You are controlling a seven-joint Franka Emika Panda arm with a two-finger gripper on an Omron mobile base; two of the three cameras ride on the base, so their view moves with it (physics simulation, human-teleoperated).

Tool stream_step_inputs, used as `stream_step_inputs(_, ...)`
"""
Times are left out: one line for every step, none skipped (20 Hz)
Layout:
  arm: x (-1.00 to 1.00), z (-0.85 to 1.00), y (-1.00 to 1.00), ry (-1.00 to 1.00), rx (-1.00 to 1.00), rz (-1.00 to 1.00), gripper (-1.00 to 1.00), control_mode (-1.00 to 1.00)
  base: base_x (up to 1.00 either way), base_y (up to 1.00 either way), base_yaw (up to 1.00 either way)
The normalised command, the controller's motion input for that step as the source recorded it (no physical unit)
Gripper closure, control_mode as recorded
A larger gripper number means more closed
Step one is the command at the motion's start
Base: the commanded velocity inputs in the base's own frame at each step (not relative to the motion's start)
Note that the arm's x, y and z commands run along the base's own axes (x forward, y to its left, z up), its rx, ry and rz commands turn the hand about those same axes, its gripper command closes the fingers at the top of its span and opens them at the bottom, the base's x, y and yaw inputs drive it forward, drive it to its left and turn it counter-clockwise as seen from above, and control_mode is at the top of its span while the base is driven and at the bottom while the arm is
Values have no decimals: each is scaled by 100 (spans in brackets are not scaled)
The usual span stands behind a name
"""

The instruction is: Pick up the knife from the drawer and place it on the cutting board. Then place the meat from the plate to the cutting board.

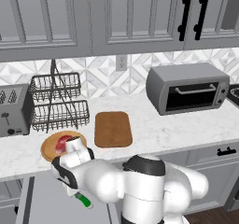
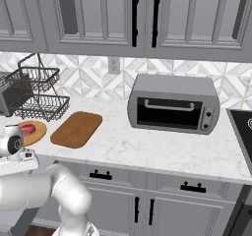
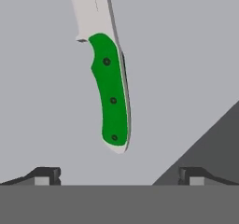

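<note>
While the gripper [image 3: 119, 175] hangs spread and empty above the knife [image 3: 110, 94] in the drawer [image 3: 42, 101], centre both fingertips across the green handle; descend squarely, then clamp.

White arm [image 1: 140, 181] of rounded, bulbous glossy segments; black bands at joints, black cap on the big shoulder joint. Hand [image 3: 119, 175]: two small dark fingertips with grey faces.

No readable text, labels, brands or numbers appear on anything.
</note>
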Motion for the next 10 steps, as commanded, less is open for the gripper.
stream_step_inputs(7, -29, 6, 0, 0, 0, -100, -100, 0, 0, 0)
stream_step_inputs(7, -28, 2, 0, 0, 0, -100, -100, 0, 0, 0)
stream_step_inputs(6, -26, 0, 0, 0, 0, -100, -100, 0, 0, 0)
stream_step_inputs(7, -26, 0, 0, 0, 0, -100, -100, 0, 0, 0)
stream_step_inputs(10, -24, 0, 0, 0, 0, -100, -100, 0, 0, 0)
stream_step_inputs(17, -19, 0, 0, 0, 0, -100, -100, 0, 0, 0)
stream_step_inputs(23, -14, 0, 0, 0, 0, -100, -100, 0, 0, 0)
stream_step_inputs(24, -17, 0, 0, 0, 0, -100, -100, 0, 0, 0)
stream_step_inputs(27, -21, 0, 0, 0, 0, -100, -100, 0, 0, 0)
stream_step_inputs(28, -25, 2, 0, 0, 0, -100, -100, 0, 0, 0)
